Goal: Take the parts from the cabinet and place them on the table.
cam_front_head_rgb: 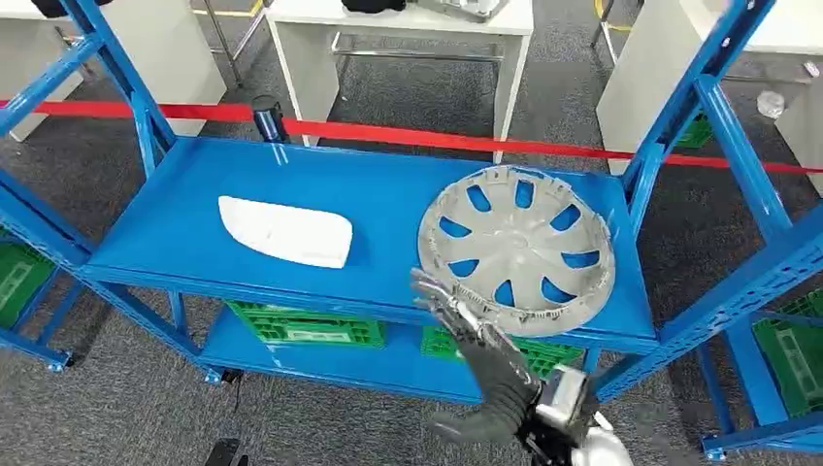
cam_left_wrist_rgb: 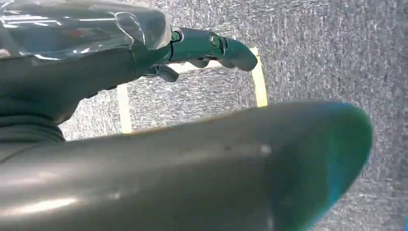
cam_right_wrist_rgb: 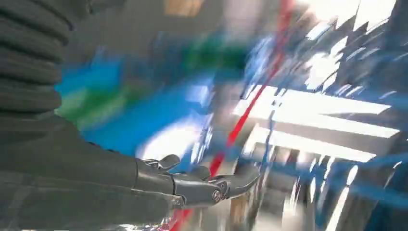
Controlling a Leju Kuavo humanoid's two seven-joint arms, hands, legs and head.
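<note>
The right hand reaches up with fingers spread, holding nothing, just at the near edge of the round grey plastic wheel cover. It lies on the blue metal shelf beside a flat white plastic part; both still need moving. In the left wrist view, the left hand hangs over grey carpet, holding nothing, fingers straight.

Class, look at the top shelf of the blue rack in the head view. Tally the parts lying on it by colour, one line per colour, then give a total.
Grey: 1, the wheel cover
White: 1, the white panel
Total: 2 parts on the top shelf
</note>
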